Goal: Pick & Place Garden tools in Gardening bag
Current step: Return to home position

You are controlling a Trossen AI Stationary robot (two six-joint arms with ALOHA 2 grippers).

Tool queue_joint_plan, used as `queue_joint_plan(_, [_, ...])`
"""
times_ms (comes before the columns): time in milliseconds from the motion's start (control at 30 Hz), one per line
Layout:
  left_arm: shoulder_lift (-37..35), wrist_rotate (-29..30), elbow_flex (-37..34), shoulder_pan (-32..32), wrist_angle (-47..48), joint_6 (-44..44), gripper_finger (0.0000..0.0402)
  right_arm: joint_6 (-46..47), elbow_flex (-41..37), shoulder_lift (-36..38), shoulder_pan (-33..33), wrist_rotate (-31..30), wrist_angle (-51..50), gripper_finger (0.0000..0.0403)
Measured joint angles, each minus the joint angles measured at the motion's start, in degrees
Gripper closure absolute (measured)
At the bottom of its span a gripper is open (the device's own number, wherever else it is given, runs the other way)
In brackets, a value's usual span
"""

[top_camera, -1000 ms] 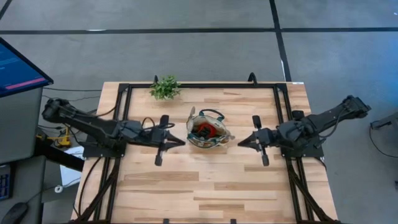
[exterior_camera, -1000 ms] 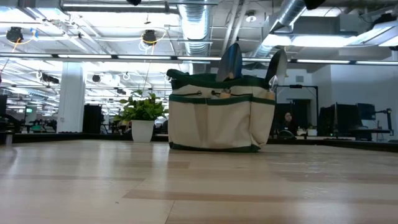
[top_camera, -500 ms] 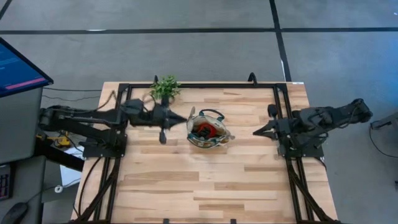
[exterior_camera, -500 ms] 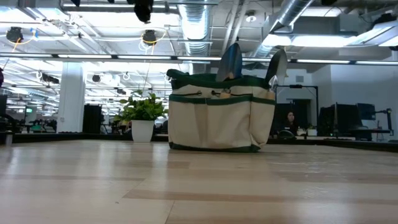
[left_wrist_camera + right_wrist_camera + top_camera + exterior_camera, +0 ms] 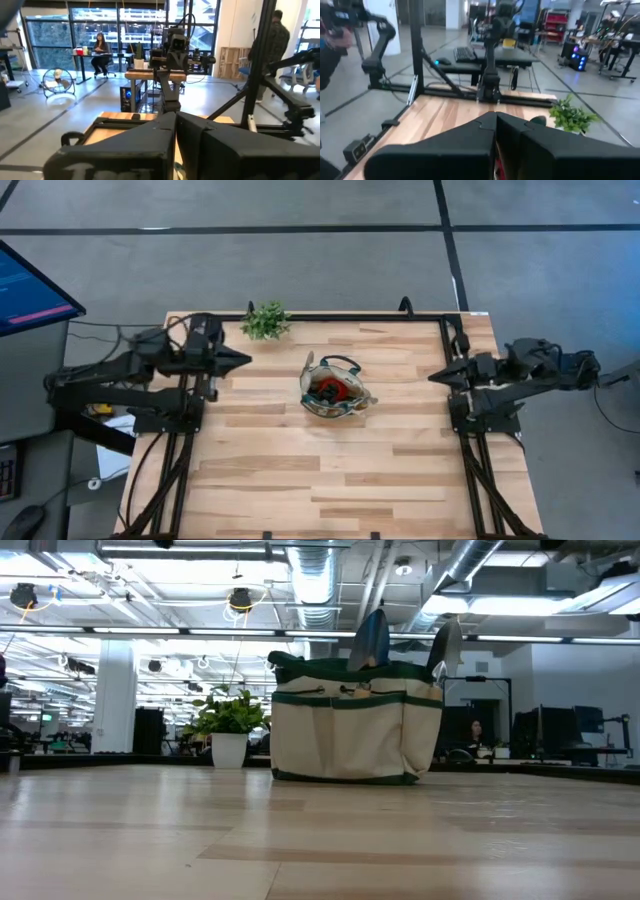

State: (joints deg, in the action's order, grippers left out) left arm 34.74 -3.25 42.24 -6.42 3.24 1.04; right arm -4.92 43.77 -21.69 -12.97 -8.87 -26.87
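Sitting upright near the middle of the counter [image 5: 330, 470], the gardening bag [image 5: 335, 392] is beige with dark green trim, mouth open to the top. High view: a red-and-black tool [image 5: 333, 389] lies inside it among dark shapes; the other items in there can't be told apart from above. Low view: a metal trowel head [image 5: 372, 640] and a second trowel head [image 5: 446, 644] stick up above the bag's rim, both tilted, toward the bag's right side in that picture. Outer pockets show on the bag wall.

Potted plant [image 5: 265, 321] stands at 11 o'clock from the bag, close to the counter's far edge, apart from the bag. In the low view it shows just beside the bag's left wall, farther back.

Left gripper [image 5: 245, 361] is at about 10 o'clock from the bag, well apart from it, over the counter's left side, at 7 o'clock of the plant. Its tip points toward the counter's middle. Left wrist view: fingers [image 5: 150, 145] clenched tip to tip, nothing between them.

Right gripper [image 5: 433, 378] is at 3 o'clock from the bag, well apart, over the counter's right side, tip pointing inward. Right wrist view: fingers [image 5: 470, 145] clenched together, nothing held.

A blue-lit monitor [image 5: 30, 290] sits off the counter at 9 o'clock.
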Motion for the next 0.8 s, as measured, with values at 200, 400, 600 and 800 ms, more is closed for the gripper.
queue_joint_plan(200, [-6.03,0.22,0.0,0.0,5.74,0.88,0.04,0.33,0.0,3.58,0.02,-0.04,-1.2,0.0403])
queue_joint_plan(400, [-10.61,0.22,0.0,0.0,9.07,0.48,0.04,0.48,0.0,7.3,0.02,-0.06,-1.46,0.0403])
queue_joint_plan(600, [-14.08,0.22,0.0,0.0,11.84,0.37,0.04,1.96,0.0,11.3,0.02,-0.15,-1.69,0.0403])
queue_joint_plan(800, [-16.27,0.22,0.0,0.0,12.03,-0.88,0.04,1.96,-0.02,16.48,-0.02,-3.2,-4.91,0.0403])
